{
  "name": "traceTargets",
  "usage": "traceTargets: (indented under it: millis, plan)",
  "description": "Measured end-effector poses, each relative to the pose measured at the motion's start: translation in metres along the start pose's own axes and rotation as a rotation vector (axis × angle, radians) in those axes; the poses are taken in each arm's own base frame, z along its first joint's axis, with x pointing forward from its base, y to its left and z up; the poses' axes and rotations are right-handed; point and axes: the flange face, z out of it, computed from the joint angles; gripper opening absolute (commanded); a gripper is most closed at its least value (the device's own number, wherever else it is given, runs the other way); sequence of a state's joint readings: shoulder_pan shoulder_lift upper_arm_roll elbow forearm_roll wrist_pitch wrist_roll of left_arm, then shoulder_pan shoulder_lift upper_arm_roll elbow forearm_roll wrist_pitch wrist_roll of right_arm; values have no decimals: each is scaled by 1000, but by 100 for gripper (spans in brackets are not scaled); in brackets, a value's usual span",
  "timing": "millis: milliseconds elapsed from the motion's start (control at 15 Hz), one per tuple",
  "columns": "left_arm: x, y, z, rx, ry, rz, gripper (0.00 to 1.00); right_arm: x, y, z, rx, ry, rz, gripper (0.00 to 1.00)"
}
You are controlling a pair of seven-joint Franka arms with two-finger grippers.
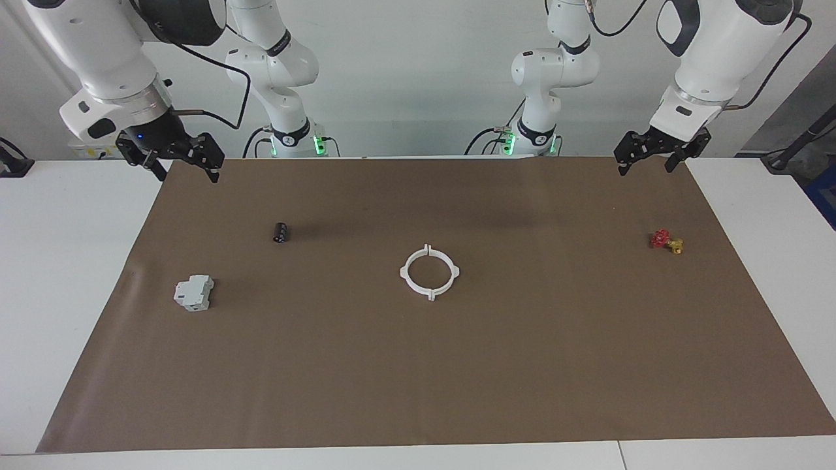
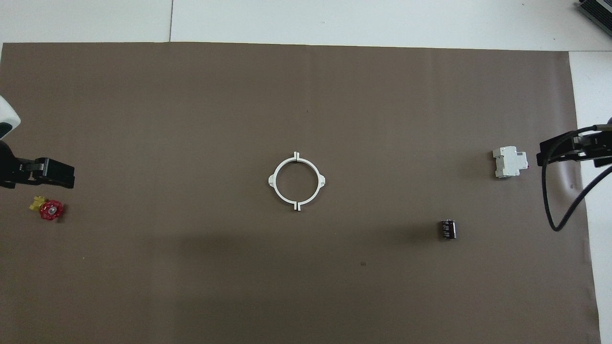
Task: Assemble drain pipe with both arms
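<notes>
Robotics lab bench: two white arms (image 1: 281, 72) on green-lit bases at the white table's (image 1: 72, 274) robot-side edge, brown paper mat (image 1: 457, 365) covering most of it, cables trailing, bare white wall.

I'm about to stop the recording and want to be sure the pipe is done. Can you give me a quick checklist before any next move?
1. Ring closed, halves meeting at both tab pairs: ok.
2. Ring lying flat on the mat, untouched: ok.
3. Left gripper open, holding nothing, raised at its end: ok.
4. Right gripper open, holding nothing, raised at its end: ok.
5. Grey block, black cylinder, red-and-yellow piece apart from ring: ok.
6. Halves locked together: cannot tell.
</notes>
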State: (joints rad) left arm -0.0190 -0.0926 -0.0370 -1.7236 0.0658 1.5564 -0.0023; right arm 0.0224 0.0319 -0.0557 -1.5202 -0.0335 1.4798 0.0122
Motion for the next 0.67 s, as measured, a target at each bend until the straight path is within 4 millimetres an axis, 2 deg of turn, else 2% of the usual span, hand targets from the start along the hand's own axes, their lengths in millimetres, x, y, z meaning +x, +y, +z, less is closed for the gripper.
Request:
traceTargets:
  millis: [669]
  plan:
    - [4, 3, -3, 0, 34, 5, 100, 0, 0, 0, 0, 0, 0, 100]
